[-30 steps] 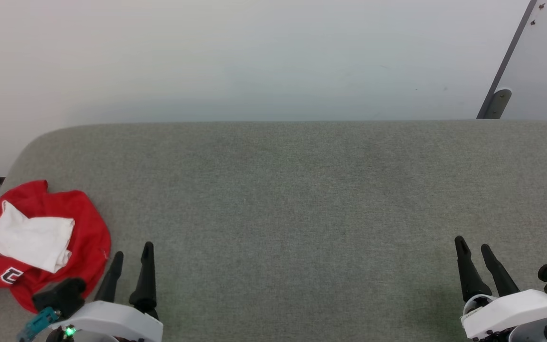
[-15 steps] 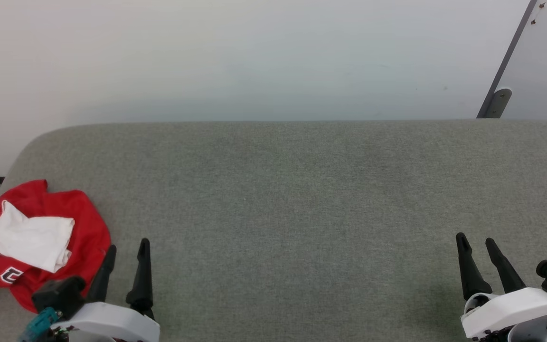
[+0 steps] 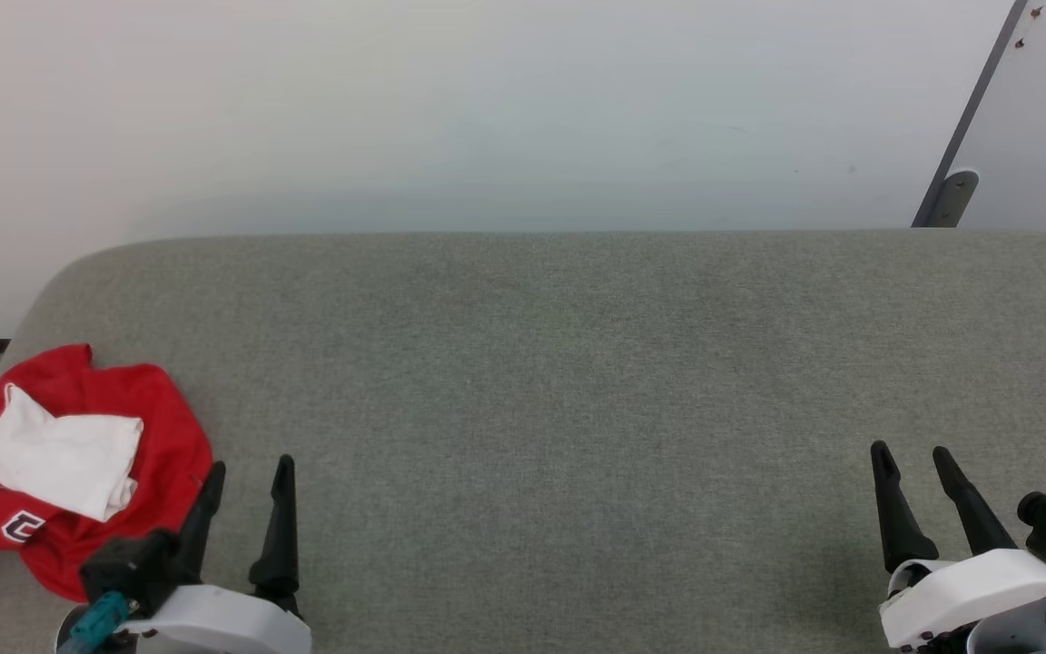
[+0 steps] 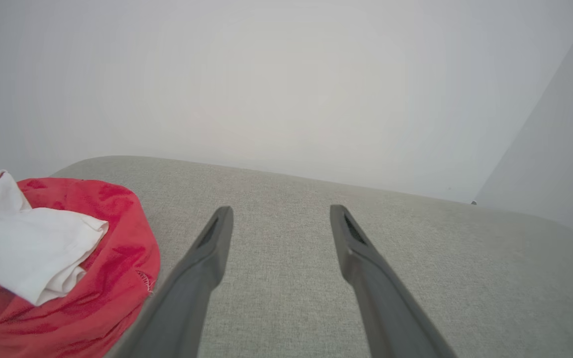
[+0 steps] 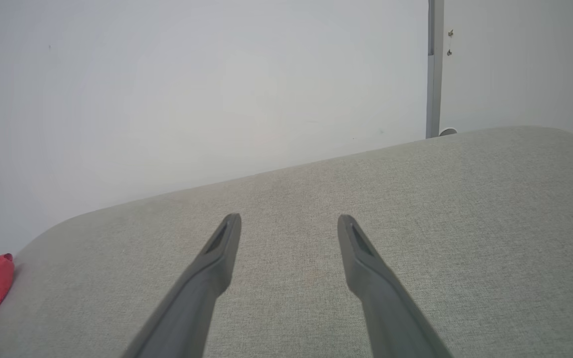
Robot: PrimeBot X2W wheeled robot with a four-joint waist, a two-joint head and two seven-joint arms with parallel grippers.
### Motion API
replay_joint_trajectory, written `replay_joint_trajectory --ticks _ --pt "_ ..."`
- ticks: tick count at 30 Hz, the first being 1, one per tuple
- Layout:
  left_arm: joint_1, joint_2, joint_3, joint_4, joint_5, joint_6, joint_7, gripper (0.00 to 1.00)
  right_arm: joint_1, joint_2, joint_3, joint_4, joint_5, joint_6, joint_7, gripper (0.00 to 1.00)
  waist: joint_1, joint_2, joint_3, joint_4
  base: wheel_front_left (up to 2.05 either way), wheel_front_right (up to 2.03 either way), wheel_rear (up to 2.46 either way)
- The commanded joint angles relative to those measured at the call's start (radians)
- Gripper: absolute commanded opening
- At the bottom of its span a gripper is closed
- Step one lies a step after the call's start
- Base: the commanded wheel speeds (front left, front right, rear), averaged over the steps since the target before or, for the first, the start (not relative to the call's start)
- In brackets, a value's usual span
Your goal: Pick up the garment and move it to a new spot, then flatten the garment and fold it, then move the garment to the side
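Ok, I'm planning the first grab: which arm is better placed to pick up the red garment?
Left. The left gripper is open right beside the crumpled garment at the left end of the grey surface; the right gripper, also open, sits far across from it.

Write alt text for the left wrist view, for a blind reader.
A crumpled red shirt with a white fold on top lies at the picture's left on a grey fabric surface. The left gripper, two dark fingers, open and empty, points along the surface beside it.
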Motion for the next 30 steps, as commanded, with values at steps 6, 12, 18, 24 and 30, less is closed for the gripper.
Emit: replay_joint_trajectory --ticks 6,12,18,24,30 --pt "0.005 0.014 -0.015 -0.016 0.05 0.013 -0.015 1.0 -0.008 -0.002 -0.008 -0.013 -0.055 -0.001 -0.009 1.0 0.0 0.0 -0.002 -0.001 0.0 0.0 0.0" --pt "0.014 0.024 -0.032 -0.028 0.082 0.013 -0.016 1.0 -0.007 -0.003 -0.014 -0.019 -0.093 -0.001 -0.013 1.0 0.0 0.0 -0.005 -0.001 0.0 0.0 0.0" --pt "0.021 0.034 -0.045 -0.04 0.113 0.02 -0.019 1.0 -0.003 0.0 -0.019 -0.028 -0.135 -0.001 -0.017 1.0 0.0 0.0 -0.007 -0.002 0.0 0.0 0.0" --pt "0.023 0.041 -0.053 -0.047 0.129 0.024 -0.021 1.0 0.001 0.004 -0.026 -0.035 -0.157 -0.001 -0.016 1.0 0.0 0.0 -0.008 -0.003 0.0 0.0 0.0" --pt "0.024 0.044 -0.056 -0.052 0.123 0.028 -0.018 1.0 0.002 0.006 -0.028 -0.037 -0.158 -0.001 -0.014 1.0 0.0 0.0 -0.009 -0.004 0.0 0.0 0.0"
